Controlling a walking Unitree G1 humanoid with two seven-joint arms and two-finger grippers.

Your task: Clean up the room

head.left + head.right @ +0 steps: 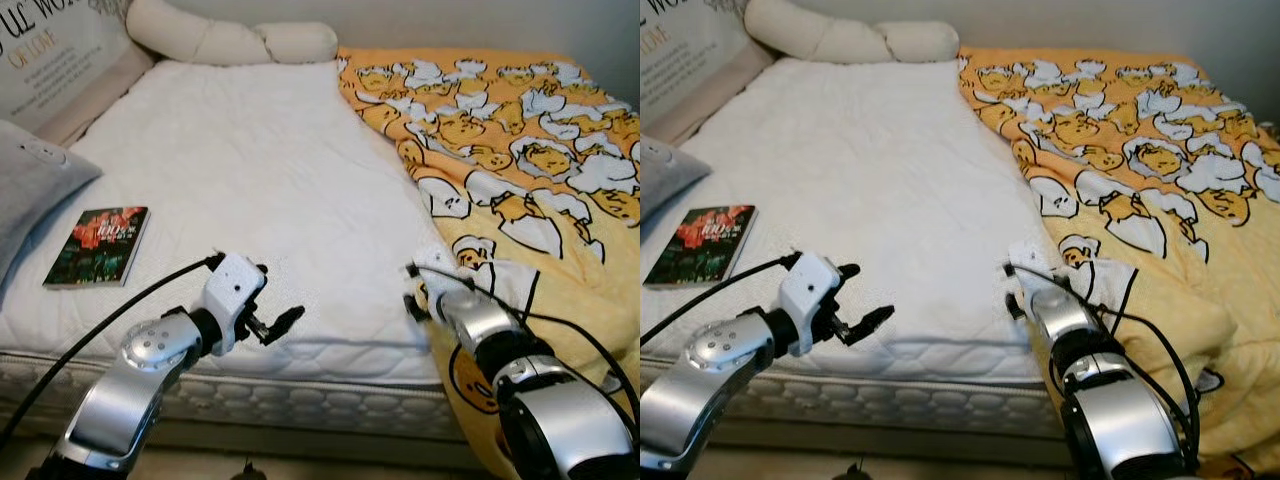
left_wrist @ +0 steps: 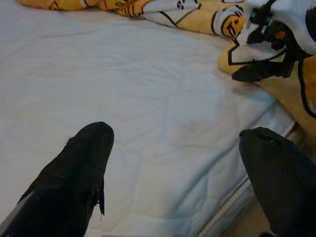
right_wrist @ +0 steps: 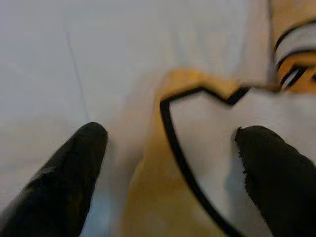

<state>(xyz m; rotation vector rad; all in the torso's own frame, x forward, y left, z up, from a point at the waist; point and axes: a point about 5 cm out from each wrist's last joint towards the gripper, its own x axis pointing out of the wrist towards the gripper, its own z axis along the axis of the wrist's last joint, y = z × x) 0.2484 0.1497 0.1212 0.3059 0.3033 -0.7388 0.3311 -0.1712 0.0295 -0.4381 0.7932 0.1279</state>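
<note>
— What's the blanket look like from where you sit?

— I see a yellow-orange blanket (image 1: 520, 170) printed with white-and-yellow cartoon figures outlined in black. It's rumpled over the right half of the bed (image 1: 250, 180) and spills off the near right corner; the left half shows bare white quilted mattress.

— And your right gripper?

— My right gripper (image 3: 168, 143) is at the blanket's left edge, where it meets the bare mattress. Jaws wide, one finger (image 3: 74, 168) over white mattress, the other over the blanket, with a folded white patch edged in black between them. I can't tell if they touch the cloth.

— Left one?

— Left gripper (image 1: 285, 322) hovers over the bed's front edge, jaws wide, holding nothing.

— Anything else?

— A book (image 1: 98, 245) lies flat near the left side, beside a grey pillow (image 1: 35, 185).
</note>
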